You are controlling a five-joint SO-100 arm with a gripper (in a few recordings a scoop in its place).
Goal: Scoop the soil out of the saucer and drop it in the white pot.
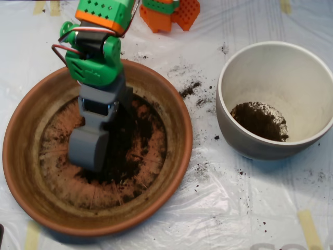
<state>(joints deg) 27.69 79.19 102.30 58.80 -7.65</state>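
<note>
Inside the saucer (pixel 31 172), we see the grey gripper (pixel 88 148) lowered over the dark soil (pixel 132 151) smeared across the dish's floor; whether its shells are parted we cannot tell. To the right, close beside the saucer, stands the white pot (pixel 250 146), holding a heap of soil on its bottom. Crumbs dot the plastic-covered tabletop (pixel 218 208) between them.

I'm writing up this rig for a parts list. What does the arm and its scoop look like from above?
The arm is built of bright green printed segments, with an orange band across the perforated upper one. Red, white and dark wires loop out at its left side. Below the green sits a grey bracket, then the grey scoop, a smooth rounded shell. More orange and green printed parts stand at the top edge.
</note>
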